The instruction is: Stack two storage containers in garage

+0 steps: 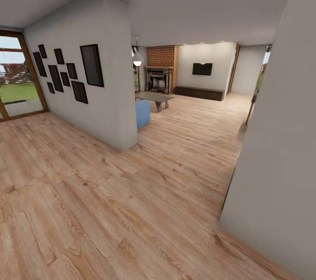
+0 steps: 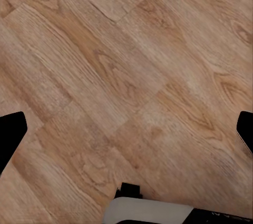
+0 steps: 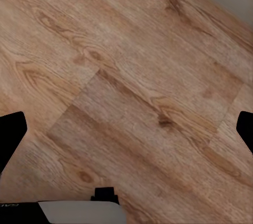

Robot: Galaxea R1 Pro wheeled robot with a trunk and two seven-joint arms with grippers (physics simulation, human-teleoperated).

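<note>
The two storage containers and the garage are out of view. The living room [image 1: 193,95] lies ahead past a wall corner, with light wood planks, a red-brick fireplace [image 1: 161,69], a wall TV [image 1: 202,69] over a dark low cabinet [image 1: 199,92] and the end of a blue sofa [image 1: 142,113]. My left gripper [image 2: 126,134] hangs open over bare wood planks, its black fingertips [image 2: 10,132] far apart with nothing between them. Over the same plank floor, my right gripper [image 3: 126,134] is open and empty too.
A grey partition wall [image 1: 109,95] with several black picture frames stands at the left. A pale wall [image 1: 276,148] stands close on the right. A low coffee table [image 1: 154,98] sits before the fireplace. A glass door [image 1: 15,78] is at far left. Wood floor [image 1: 131,205] stretches ahead.
</note>
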